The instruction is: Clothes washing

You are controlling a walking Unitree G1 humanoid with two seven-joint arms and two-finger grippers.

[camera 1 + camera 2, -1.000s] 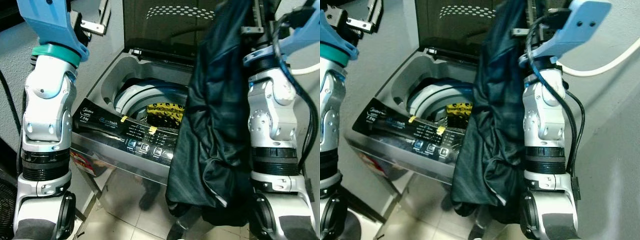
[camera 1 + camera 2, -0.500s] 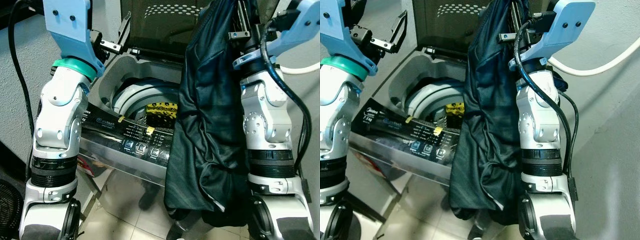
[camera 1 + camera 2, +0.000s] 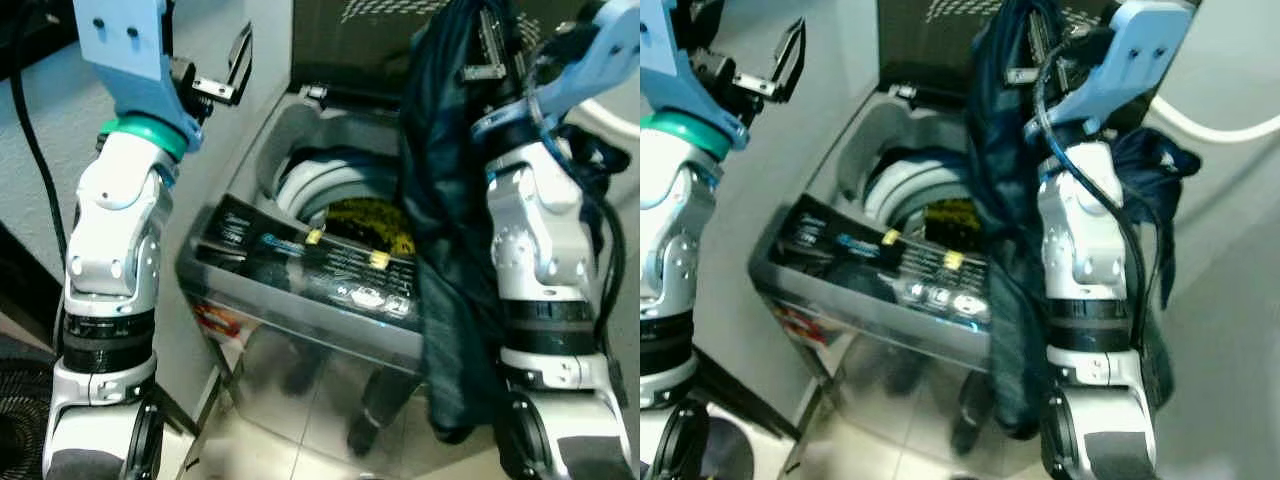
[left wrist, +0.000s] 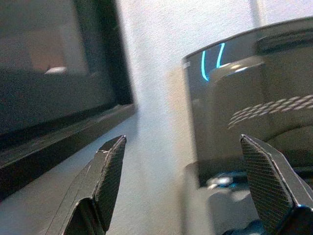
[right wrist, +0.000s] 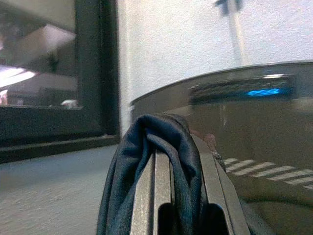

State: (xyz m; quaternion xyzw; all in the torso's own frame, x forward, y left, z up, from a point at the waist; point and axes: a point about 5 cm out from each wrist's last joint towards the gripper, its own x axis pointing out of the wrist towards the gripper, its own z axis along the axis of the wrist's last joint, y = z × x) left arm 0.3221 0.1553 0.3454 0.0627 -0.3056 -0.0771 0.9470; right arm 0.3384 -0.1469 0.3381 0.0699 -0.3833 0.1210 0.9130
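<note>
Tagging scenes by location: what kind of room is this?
Probably a home laundry corner: a top-loading washing machine with its lid up stands against a grey wall on a tiled floor, and the right gripper holds a dark garment over it.

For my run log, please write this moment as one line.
right gripper: shut on dark garment, held high | left gripper: open, raised | washing machine: lid open, yellow item in drum

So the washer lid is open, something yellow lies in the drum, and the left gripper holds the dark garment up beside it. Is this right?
One thing is wrong: the right gripper holds the dark garment, not the left. The right wrist view shows its fingers shut on the cloth. The left gripper is open and holds nothing. The washer lid is open and a yellow item lies in the drum.
</note>
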